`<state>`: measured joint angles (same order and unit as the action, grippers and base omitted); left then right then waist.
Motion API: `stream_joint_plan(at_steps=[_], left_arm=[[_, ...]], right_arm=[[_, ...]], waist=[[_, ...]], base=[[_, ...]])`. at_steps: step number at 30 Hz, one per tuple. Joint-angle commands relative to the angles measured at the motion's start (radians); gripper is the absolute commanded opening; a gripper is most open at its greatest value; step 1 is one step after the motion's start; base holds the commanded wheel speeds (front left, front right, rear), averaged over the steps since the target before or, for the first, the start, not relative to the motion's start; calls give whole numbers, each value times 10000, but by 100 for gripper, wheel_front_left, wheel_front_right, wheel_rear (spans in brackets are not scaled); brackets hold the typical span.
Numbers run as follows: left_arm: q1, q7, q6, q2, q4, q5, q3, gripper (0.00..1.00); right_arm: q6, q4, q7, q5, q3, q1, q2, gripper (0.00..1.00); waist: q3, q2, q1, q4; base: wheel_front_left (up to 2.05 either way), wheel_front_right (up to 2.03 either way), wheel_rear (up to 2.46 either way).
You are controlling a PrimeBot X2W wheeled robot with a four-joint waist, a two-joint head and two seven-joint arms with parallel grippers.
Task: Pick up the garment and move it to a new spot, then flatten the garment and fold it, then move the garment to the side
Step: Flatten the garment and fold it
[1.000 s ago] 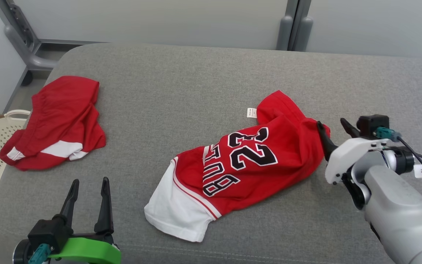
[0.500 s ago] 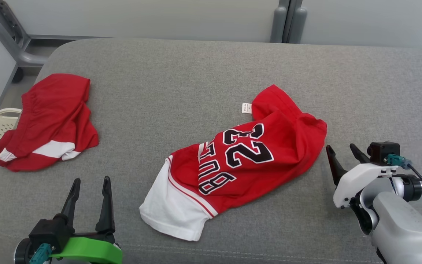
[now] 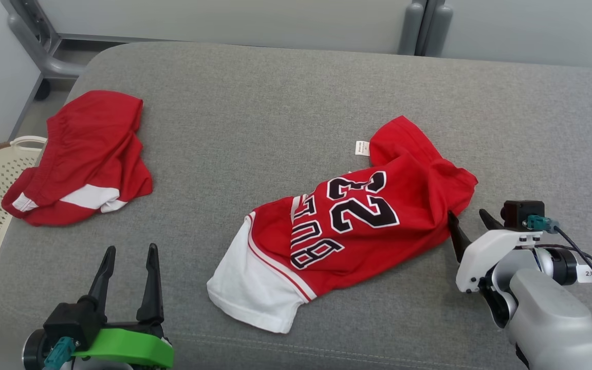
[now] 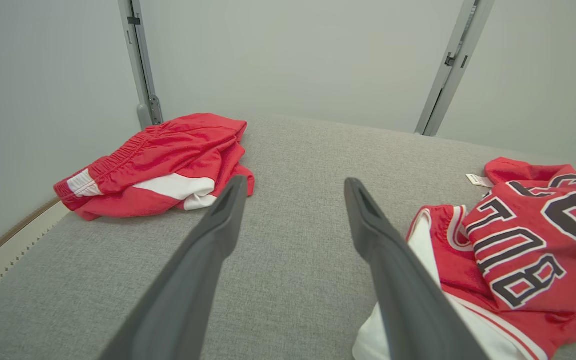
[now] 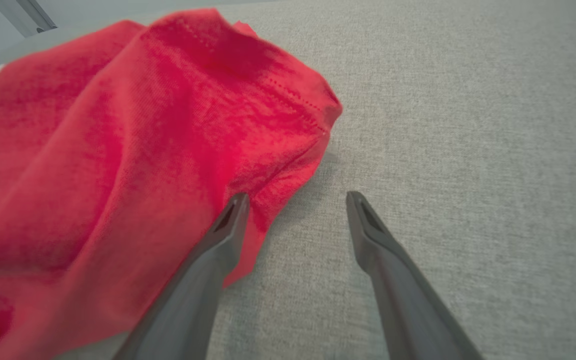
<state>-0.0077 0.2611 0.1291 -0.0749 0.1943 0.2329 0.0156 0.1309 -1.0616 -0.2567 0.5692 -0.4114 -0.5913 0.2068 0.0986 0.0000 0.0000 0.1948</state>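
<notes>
Jersey (image 3: 357, 231) crumpled on grey cushion (image 3: 275, 103): unflattened, unfolded. Right gripper (image 3: 466, 221) spread, empty, at jersey edge. Left gripper (image 3: 131, 257) spread, empty, apart. Flattening, folding, set-aside pending.

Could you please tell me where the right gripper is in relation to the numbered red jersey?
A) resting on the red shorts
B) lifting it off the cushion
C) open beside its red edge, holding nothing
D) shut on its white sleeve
C: the right gripper has its fingers apart at the red edge of the jersey, which lies loose on the grey cushion.
</notes>
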Motion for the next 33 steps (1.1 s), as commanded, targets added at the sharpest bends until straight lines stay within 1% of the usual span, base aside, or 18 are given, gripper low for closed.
stream_joint_plan(at_steps=[1,3,4,5,6,7,8,15,20,26,29,33], left_arm=[[-141,36,18,-50,3,16,-2,100],[-140,36,18,-47,18,11,7,100],[-145,36,18,-43,23,5,20,100],[-151,36,20,-39,28,2,32,100],[-157,36,18,-34,33,-3,47,100],[-166,36,18,-30,37,-6,58,100],[-177,36,18,-25,43,-7,76,100],[-133,36,18,-57,118,39,0,100],[-61,36,20,-11,167,30,49,100],[131,36,18,-53,210,57,18,100],[177,36,18,-78,219,51,-2,100],[325,36,18,-59,210,38,-47,100]], right_arm=[[-3,-127,-34,104,-75,-129,-18,100],[-3,-251,-51,161,-120,-197,-83,100],[-3,-308,-58,197,-148,-242,-110,95],[-3,-357,-63,222,-185,-285,-150,78],[-3,-413,-69,259,-220,-318,-175,42],[-3,-461,-72,274,-271,-335,-184,26],[-3,-473,-75,280,-324,-348,-178,0],[-3,-361,-105,428,-557,-313,-73,0],[-3,95,-106,482,-472,15,111,0],[-3,1144,-109,604,-435,564,315,0],[-3,1881,-108,1000,-522,950,403,0],[-3,3044,138,1672,-843,1558,741,0]], waist=[[20,0,0,63],[20,0,0,100],[19,0,0,120],[17,0,0,143],[16,0,0,163],[16,0,0,184],[15,0,0,205],[-46,0,0,173],[-172,0,0,10],[-384,0,0,-315],[-487,0,0,-484],[-614,0,0,-726]], base=[[0,0,0],[0,0,0],[0,0,0],[0,0,0],[0,0,0],[0,0,0],[0,0,0],[0,0,0],[0,0,0],[0,0,0],[0,0,0],[0,0,0]])
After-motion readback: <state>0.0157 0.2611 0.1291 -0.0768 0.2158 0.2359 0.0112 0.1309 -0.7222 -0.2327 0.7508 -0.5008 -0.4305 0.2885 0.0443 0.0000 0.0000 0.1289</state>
